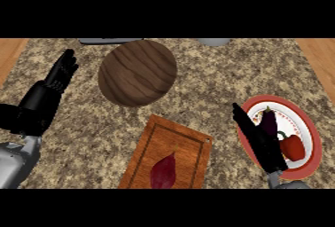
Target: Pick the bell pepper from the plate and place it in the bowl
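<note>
Bell pepper (292,146) lay on plate (313,133) at 4 o'clock | right hand (258,139) beside it, fingers straight, empty | left hand (57,82) rested open at 9 | pepper likely light, smooth, slippery: grasp across body | bowl (137,72) at 11.

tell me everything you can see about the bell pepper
The bell pepper is red and glossy with a short green stem at its upper left. It lies on the white centre of a red-rimmed plate near the counter's right side, just below a dark purple eggplant that appears to touch or nearly touch it. The right hand, fingers straight, stands along the plate's left side, right beside the pepper; contact cannot be told. Nothing grips it yet.
</note>
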Robot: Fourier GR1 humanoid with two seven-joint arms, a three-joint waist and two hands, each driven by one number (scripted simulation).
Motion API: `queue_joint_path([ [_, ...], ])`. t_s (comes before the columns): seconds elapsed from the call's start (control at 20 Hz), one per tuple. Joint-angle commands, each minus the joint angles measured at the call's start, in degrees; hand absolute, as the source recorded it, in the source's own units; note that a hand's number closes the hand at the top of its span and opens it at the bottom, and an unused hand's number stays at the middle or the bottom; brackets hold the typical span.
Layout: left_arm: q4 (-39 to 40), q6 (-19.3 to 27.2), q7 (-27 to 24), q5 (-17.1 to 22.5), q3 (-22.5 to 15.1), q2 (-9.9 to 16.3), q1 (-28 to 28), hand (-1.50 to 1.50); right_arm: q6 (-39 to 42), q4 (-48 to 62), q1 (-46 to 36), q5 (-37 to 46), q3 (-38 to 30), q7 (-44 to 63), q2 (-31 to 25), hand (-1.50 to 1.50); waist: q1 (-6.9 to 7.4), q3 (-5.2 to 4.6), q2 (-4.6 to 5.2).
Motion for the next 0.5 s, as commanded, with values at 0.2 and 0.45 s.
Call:
queue_joint_path([
  [0.2, -0.7, -2.9, -2.2, 0.5, -5.0, -5.7, 5.1, 0.0, -2.6, -5.5, 4.5, -5.4, -19.6, -10.1, -9.6, 1.5, -0.44, -0.71, -1.3],
  [0.45, 2.3, -5.0, -3.9, 1.4, -8.8, -11.9, 5.8, 0.0, -5.7, 8.2, 6.4, -1.0, -24.8, -16.5, -11.6, -1.5, 1.18, -0.64, -0.63],
])
